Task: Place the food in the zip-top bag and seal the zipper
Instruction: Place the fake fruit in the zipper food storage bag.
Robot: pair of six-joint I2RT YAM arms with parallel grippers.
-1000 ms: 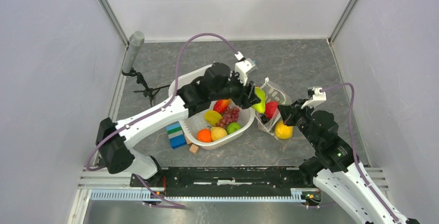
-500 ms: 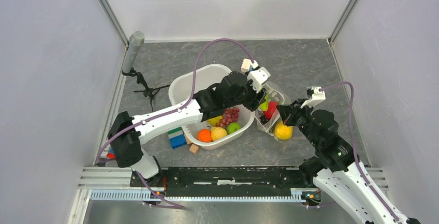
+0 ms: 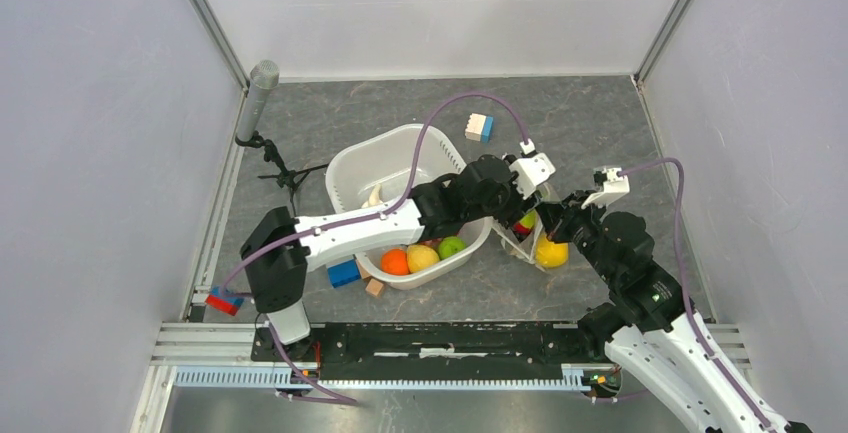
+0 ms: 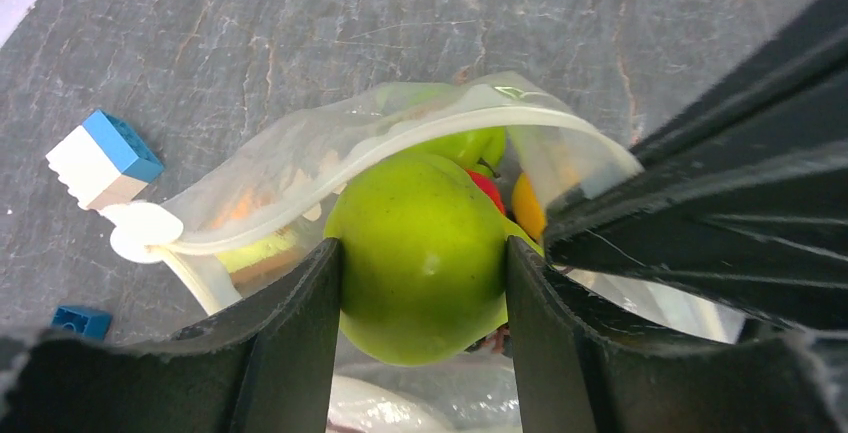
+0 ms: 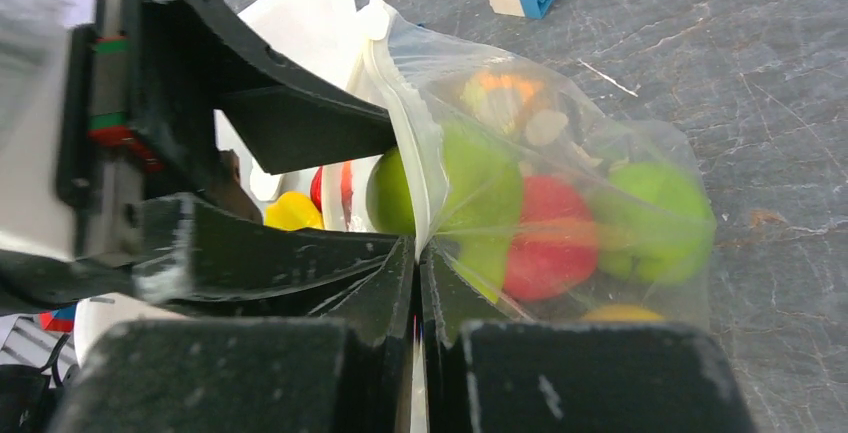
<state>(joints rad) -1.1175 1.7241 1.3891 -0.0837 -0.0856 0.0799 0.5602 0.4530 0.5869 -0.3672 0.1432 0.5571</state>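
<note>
My left gripper (image 4: 422,278) is shut on a green apple (image 4: 420,243) and holds it in the mouth of the zip-top bag (image 4: 290,153). The bag's white zipper (image 4: 400,133) arches over the apple. My right gripper (image 5: 417,248) is shut on the bag's rim by the zipper (image 5: 405,123), holding it up. Through the clear plastic I see a red apple (image 5: 550,233), another green fruit (image 5: 655,218) and a lemon (image 5: 625,311). From above, the left gripper (image 3: 520,203) and the right gripper (image 3: 548,221) meet at the bag (image 3: 517,245), right of the tub. More food lies in the tub: an orange (image 3: 395,261) and a green apple (image 3: 452,246).
The white tub (image 3: 350,163) sits mid-table under the left arm. A white-and-blue block (image 3: 479,127) lies behind it, a blue block (image 3: 343,272) and a wooden cube (image 3: 374,287) in front, a red-and-blue block (image 3: 225,301) at the near left. A grey microphone (image 3: 262,88) stands at the far left.
The left arm swung right from over the tub, carrying the green apple into the bag's mouth, uncovering the white-and-blue block. The right gripper has kept its hold on the rim.
</note>
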